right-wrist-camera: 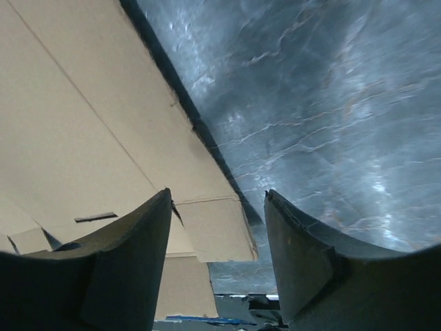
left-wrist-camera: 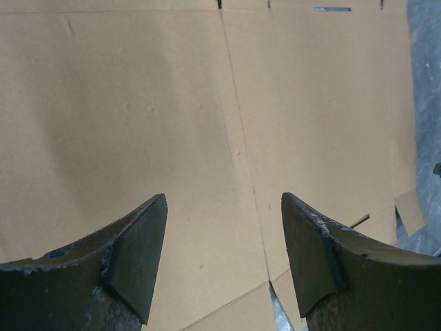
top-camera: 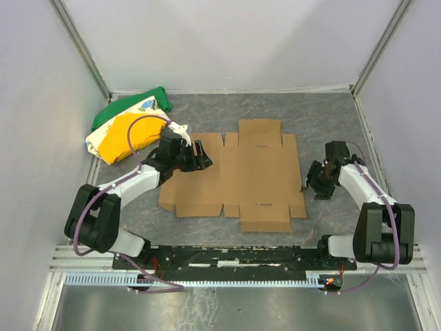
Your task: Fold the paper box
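Note:
The paper box (top-camera: 248, 172) lies as a flat brown die-cut sheet with flaps and creases in the middle of the grey table. My left gripper (top-camera: 202, 157) hovers over the sheet's left panel, open, with only bare cardboard (left-wrist-camera: 138, 103) and a crease showing between its fingers (left-wrist-camera: 224, 200). My right gripper (top-camera: 318, 186) stands at the sheet's right edge, open and empty. In the right wrist view its jaws (right-wrist-camera: 217, 196) frame a small corner flap (right-wrist-camera: 213, 227) of the box (right-wrist-camera: 69, 124) and the dark table beside it.
A green, yellow and white cloth bundle (top-camera: 127, 127) lies at the back left, near the left arm. White walls close in the table on three sides. Bare grey table (top-camera: 331, 117) shows behind and to the right of the sheet.

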